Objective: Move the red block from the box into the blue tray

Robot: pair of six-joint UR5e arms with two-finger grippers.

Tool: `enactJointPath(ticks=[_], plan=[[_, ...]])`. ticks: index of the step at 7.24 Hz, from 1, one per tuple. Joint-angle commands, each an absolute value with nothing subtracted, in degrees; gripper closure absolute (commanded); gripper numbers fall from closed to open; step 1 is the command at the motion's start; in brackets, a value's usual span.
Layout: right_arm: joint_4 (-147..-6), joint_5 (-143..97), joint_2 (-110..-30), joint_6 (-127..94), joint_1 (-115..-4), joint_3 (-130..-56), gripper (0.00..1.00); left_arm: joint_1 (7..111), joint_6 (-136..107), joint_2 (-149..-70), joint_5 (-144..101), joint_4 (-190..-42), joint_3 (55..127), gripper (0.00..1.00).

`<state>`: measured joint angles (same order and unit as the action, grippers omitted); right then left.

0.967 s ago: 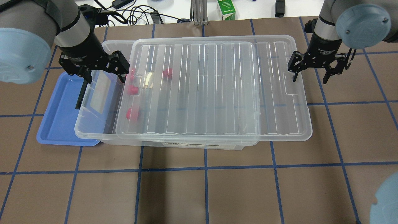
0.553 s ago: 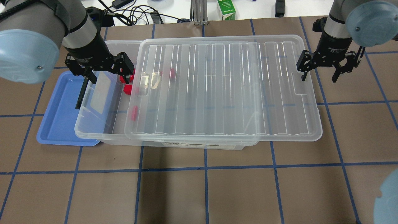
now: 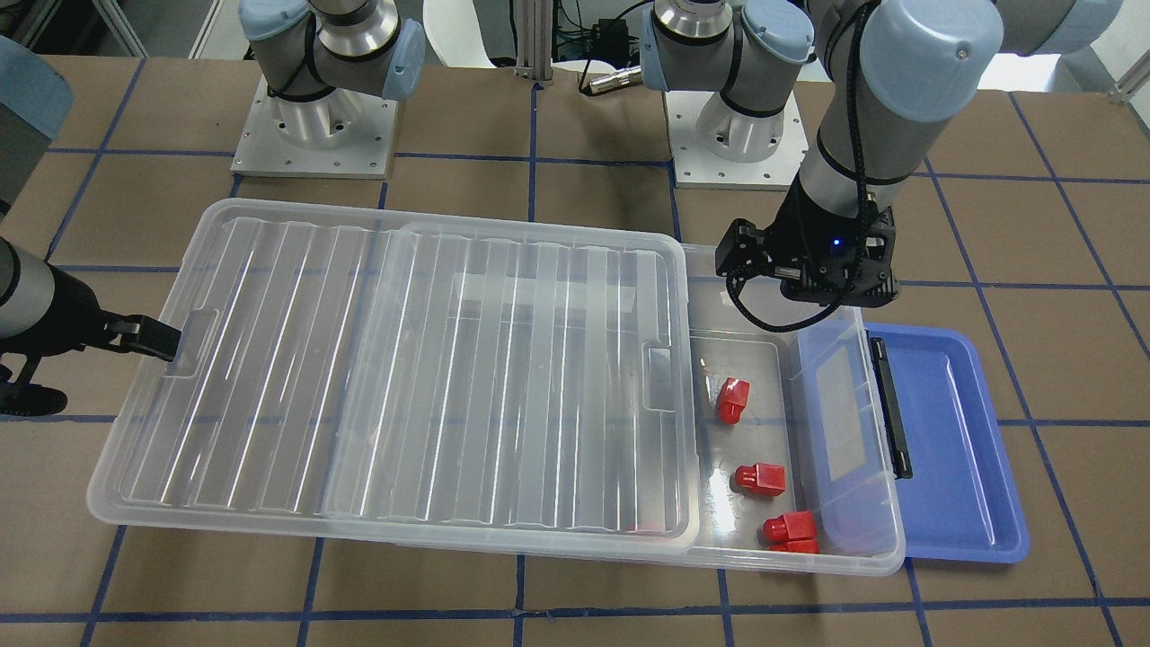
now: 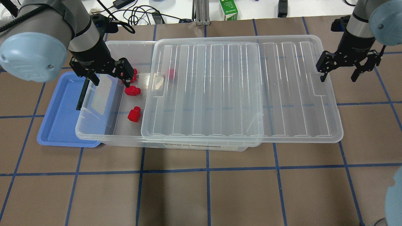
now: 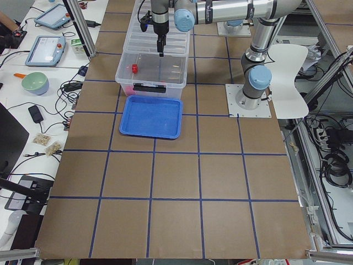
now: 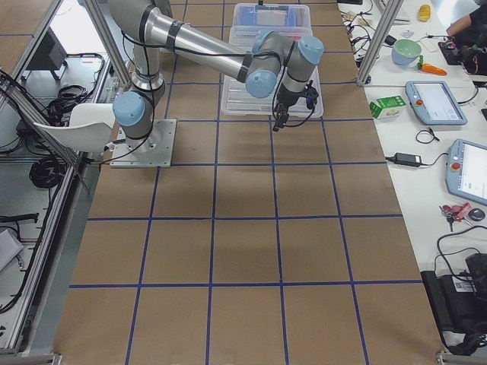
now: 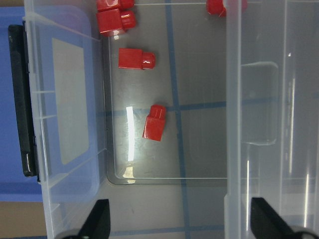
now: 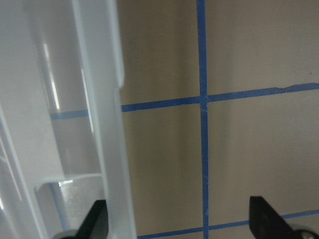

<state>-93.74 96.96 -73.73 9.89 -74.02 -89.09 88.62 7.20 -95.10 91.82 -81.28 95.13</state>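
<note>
The right tool [image 8: 179, 226] stood spread wide, empty. The box lid [image 8: 102, 99] rim ran alongside one black fingertip [image 8: 97, 219]. Blue tape lines [image 8: 202, 149] crossed the brown surface [image 8: 259, 159].

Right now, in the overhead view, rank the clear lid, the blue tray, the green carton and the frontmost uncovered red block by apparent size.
1. clear lid
2. blue tray, though the box covers part of it
3. green carton, cut off by the picture's top edge
4. red block, clearly smallest
</note>
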Motion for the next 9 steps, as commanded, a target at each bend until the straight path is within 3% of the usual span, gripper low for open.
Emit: enactJointPath(ticks=[1,4,9], plan=[[-94.0,98.7,-73.7,10.7,-73.8,-89.0,0.0,88.1,8.0,-97.4,91.6,-73.3,98.9,0.0],[-94.0,98.7,-73.6,13.2,-71.1,-88.9,0.0,87.6,9.2,-100.4,91.8,-71.6,100.1,0.0],[-93.1,96.6,-74.4,13.1,-71.6,-85.9,0.0,87.6,9.5,-104.5,91.7,-56.3,110.3,0.0]])
